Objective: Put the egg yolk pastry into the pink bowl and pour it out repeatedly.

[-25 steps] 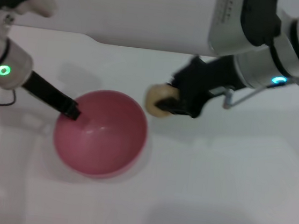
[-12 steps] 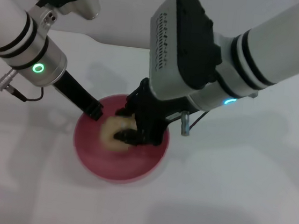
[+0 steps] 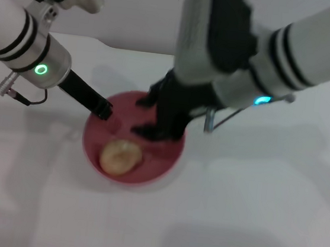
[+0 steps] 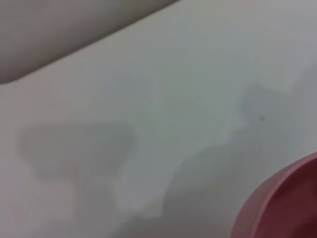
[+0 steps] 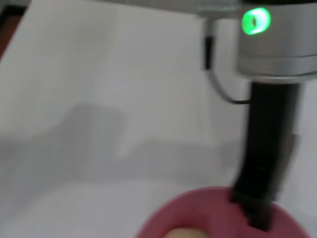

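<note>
The egg yolk pastry [image 3: 120, 157] lies loose inside the pink bowl [image 3: 170, 157], toward the lower left of the bowl's floor, just below the middle of the head view. No finger touches it.

The right end effector [image 3: 152, 117] hangs over the bowl's upper right part, just above and to the right of the pastry. Its black fingers [image 3: 146, 100] are spread apart, one near the bowl's far rim and the other lower over the bowl's inside, with nothing between them. The right arm comes in from the upper right of the frame.

The left end effector [image 3: 102, 110] reaches in from the upper left and meets the bowl at its upper left rim; its dark tip sits on the rim edge and appears closed onto it. In the right wrist view the same black left end effector [image 5: 253, 208] comes down onto the rim of the bowl [image 5: 198, 210], with a sliver of the pastry [image 5: 181, 233] at the bottom edge.

The bowl [image 4: 282, 208] is held up above the white desk [image 3: 250, 216].
</note>
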You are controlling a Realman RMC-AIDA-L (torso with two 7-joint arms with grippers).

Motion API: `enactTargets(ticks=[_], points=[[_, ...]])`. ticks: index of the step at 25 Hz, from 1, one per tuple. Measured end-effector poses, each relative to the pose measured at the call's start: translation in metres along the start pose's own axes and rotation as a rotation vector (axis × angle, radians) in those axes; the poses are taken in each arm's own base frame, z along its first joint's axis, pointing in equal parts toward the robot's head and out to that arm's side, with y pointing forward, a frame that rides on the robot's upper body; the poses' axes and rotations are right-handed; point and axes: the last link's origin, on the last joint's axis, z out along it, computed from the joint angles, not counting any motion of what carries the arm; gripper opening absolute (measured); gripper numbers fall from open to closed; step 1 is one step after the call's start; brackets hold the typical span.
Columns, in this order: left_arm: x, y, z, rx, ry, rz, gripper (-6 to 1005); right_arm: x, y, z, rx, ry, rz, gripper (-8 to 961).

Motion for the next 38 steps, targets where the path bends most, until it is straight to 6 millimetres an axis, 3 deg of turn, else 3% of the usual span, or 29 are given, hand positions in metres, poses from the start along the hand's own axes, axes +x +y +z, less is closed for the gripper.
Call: enactTargets(ticks=[5, 10, 15, 20, 24, 29, 32, 38], points=[[-0.003, -0.014, -0.004, 0.064, 0.134, -0.038, 10, 0.024, -0.030, -0.041, 0.162, -0.163, 0.224, 438], [-0.003, -0.014, -0.012, 0.066, 0.349, -0.038, 11, 0.085, -0.053, -0.079, 0.303, -0.260, 0.497, 438], [-0.007, 0.007, -0.010, 0.024, 0.561, 0.082, 11, 0.154, -0.053, -0.090, 0.381, -0.279, 0.741, 438], [-0.008, 0.023, 0.008, 0.144, 0.659, 0.225, 11, 0.198, -0.043, -0.098, 0.473, -0.281, 0.864, 438], [-0.011, 0.049, 0.030, 0.373, 0.742, 0.455, 12, 0.214, -0.038, -0.099, 0.498, -0.279, 0.917, 438], [-0.023, 0.088, 0.048, 0.676, 0.880, 0.733, 12, 0.220, -0.037, -0.097, 0.502, -0.275, 0.934, 438], [-0.035, 0.101, 0.059, 0.835, 0.900, 0.981, 12, 0.220, -0.037, -0.097, 0.502, -0.273, 0.932, 438], [-0.046, 0.109, 0.067, 0.962, 0.861, 1.214, 12, 0.218, -0.038, -0.096, 0.499, -0.272, 0.920, 438]])
